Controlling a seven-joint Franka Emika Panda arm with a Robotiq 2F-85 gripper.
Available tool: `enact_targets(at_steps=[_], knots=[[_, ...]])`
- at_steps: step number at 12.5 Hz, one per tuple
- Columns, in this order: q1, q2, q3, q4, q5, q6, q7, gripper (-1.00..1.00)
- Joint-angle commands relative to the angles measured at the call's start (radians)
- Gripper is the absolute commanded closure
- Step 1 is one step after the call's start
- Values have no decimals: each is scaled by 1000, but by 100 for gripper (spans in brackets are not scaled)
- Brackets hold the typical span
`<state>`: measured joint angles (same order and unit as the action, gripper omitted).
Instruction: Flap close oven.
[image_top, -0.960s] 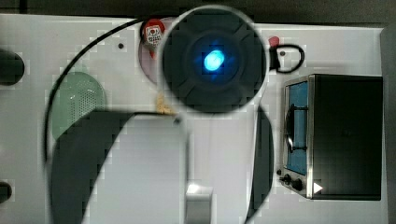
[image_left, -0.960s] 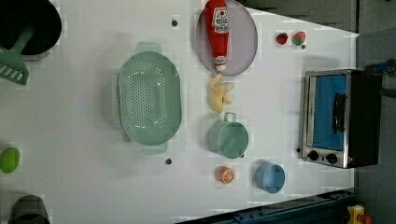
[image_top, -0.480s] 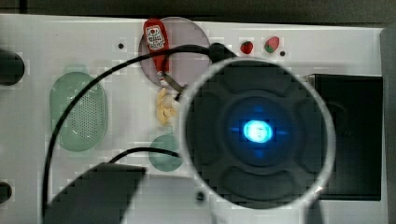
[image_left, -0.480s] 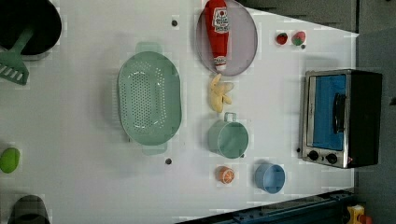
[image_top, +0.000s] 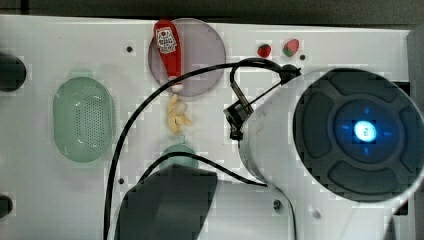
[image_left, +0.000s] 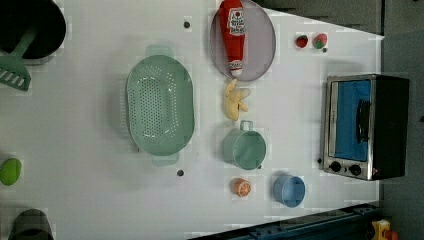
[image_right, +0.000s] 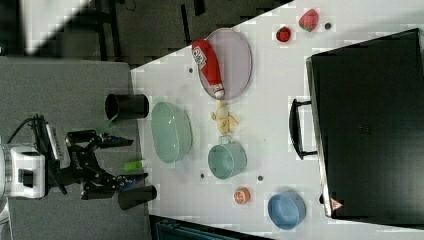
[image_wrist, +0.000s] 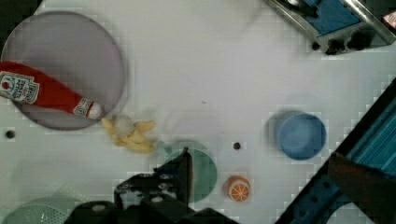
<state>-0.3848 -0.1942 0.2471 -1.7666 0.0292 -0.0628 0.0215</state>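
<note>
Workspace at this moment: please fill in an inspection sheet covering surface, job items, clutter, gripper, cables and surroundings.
Surface: white table, small dark holes.
Job's things: oven at the left view's right, blue door, black bar handle, knobs.
Clutter: green colander, ketchup bottle on grey plate, banana, green pot, blue bowl, orange half, two strawberries.
Gripper: gripper open.
Cables: black cable along arm.
Surroundings: dark floor.

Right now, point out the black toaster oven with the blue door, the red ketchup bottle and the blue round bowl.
black toaster oven (image_left: 367, 127): left view, blue door beside the handle.
red ketchup bottle (image_left: 234, 35): left view, mid-body.
blue round bowl (image_left: 289, 190): left view, inside.
</note>
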Motion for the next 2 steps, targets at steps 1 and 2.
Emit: enact_targets(at_steps=[1,2], knots=[[11,-16,21,-2,2,1,83,-100],[11,-16,21,-4,2,1,83,-100]])
